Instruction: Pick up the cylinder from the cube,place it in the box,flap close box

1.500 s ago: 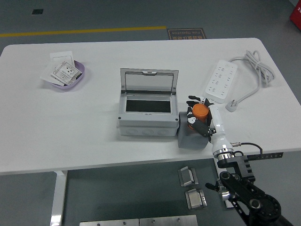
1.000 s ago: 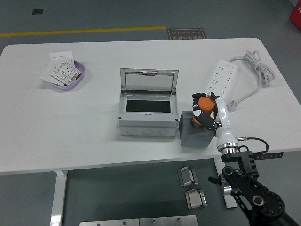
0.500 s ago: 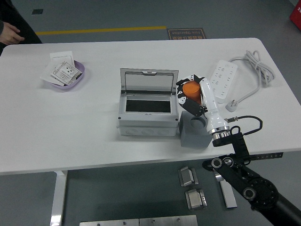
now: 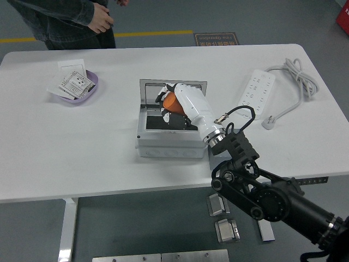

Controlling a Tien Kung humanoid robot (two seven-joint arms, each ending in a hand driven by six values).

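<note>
My right hand (image 4: 173,105) is shut on the orange cylinder (image 4: 171,100) and holds it over the open grey box (image 4: 170,143), above its dark inside. The box's lid (image 4: 150,91) stands upright at the back, partly hidden by the hand. The grey cube is hidden behind my right forearm (image 4: 234,144), to the right of the box. My left arm is out of view.
A purple bowl (image 4: 92,90) with paper cards sits at the far left. A white power strip (image 4: 256,93) with its coiled cable (image 4: 297,73) lies at the far right. A person (image 4: 65,19) stands at the table's far left side, hands near their body.
My right hand has carried the cylinder up off the cube and leftward over the open box. A person has stepped into view at the top left.
</note>
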